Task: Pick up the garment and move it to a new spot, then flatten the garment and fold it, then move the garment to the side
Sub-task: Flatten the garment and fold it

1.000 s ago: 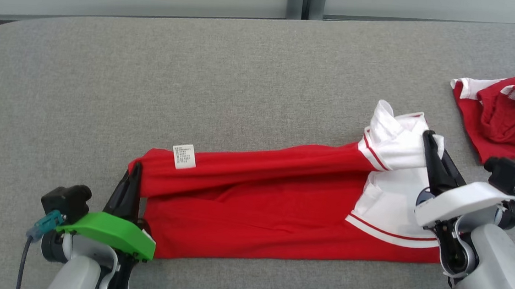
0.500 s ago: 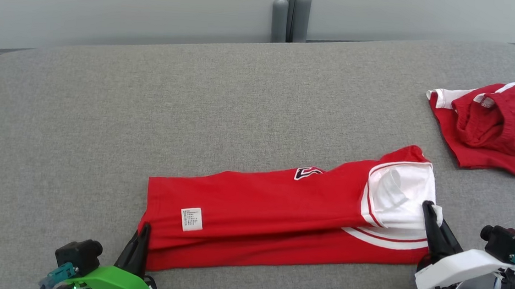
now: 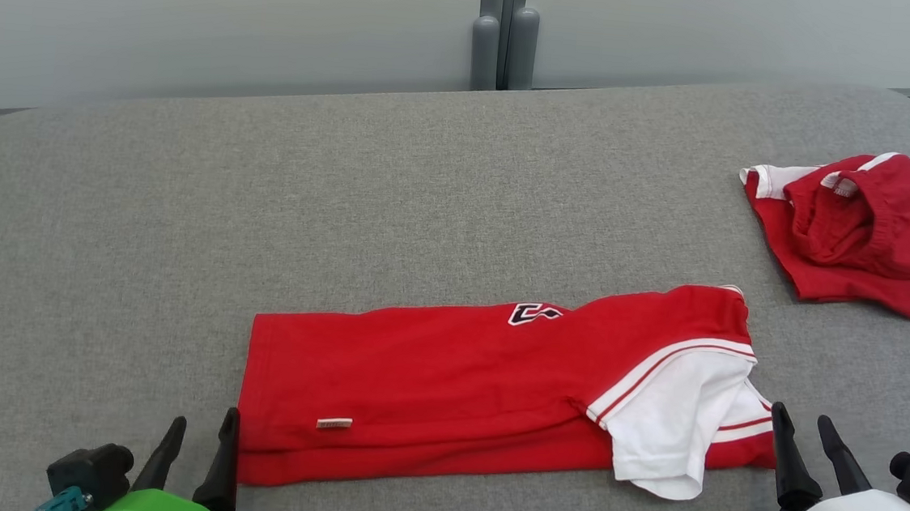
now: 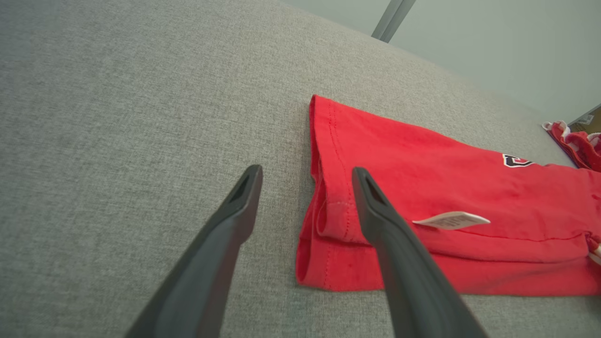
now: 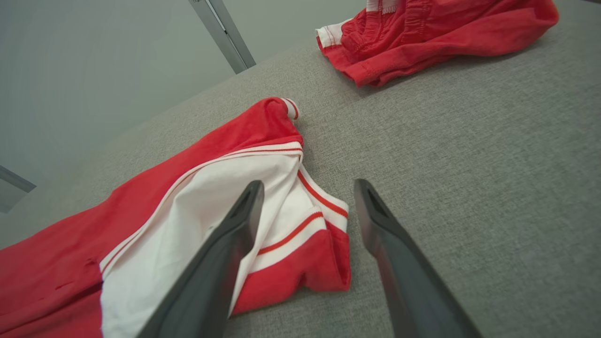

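Garment (image 3: 453, 385) lies folded, long axis left-right, white sleeve (image 3: 669, 419) end rightward.

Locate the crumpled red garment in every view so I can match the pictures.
Head view: crumpled red garment at the right edge, upper half, beyond the folded shirt.
Left wrist view: a sliver at the far right edge, mid-height.
Right wrist view: along the top edge, right of centre.
Shared landmark: the folded shirt, nearer the camera in all three.
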Motion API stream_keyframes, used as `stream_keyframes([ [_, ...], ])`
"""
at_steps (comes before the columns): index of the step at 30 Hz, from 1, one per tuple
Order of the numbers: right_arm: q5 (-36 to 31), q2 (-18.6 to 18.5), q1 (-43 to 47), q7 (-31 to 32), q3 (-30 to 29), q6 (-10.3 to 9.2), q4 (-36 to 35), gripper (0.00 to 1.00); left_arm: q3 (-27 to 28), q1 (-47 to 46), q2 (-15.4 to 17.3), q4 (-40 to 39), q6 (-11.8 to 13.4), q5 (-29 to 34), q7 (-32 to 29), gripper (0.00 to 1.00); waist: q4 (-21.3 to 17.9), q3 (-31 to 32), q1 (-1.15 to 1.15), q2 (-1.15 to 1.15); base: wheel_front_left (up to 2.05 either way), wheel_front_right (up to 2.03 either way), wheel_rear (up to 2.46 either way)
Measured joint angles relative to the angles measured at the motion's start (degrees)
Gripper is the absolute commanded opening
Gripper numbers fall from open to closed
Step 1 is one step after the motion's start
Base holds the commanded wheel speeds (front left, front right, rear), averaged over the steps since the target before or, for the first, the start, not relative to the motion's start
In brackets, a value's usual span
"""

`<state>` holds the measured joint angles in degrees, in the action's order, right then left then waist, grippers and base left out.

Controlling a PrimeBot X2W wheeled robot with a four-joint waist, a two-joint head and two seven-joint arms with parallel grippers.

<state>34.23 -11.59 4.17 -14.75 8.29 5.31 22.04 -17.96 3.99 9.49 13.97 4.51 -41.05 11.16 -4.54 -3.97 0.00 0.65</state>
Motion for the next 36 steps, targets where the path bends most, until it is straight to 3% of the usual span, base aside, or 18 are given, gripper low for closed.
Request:
stream_keyframes([
  [14,2.5,-0.2,0.9,1.9,-0.7,0.16,0.0,1.00,1.1,0.4,0.2,-8.8,0.8,2.5,1.3,1.00,-0.1,0.6,0.00,0.00,0.00,0.00,0.00],
  [23,9.5,1.4,-0.5,7.5,-2.2,0.22,3.7,1.00,-0.8,0.4,-0.6,-11.2,1.1,3.5,0.5,1.00,0.8,0.6,0.00,0.00,0.00,0.00,0.00],
  [27,15.0,4.0,-1.5,9.6,-4.0,0.69,5.2,1.00,-0.8,0.4,-0.7,-12.3,1.3,3.5,0.0,1.00,2.0,0.4,0.00,0.00,0.00,0.00,0.00],
  [36,16.9,4.2,-5.4,12.5,-4.3,0.73,7.5,1.00,-0.1,1.3,-0.7,-13.7,1.6,3.9,-0.5,1.00,3.0,-0.3,0.00,0.00,0.00,0.00,0.00],
])
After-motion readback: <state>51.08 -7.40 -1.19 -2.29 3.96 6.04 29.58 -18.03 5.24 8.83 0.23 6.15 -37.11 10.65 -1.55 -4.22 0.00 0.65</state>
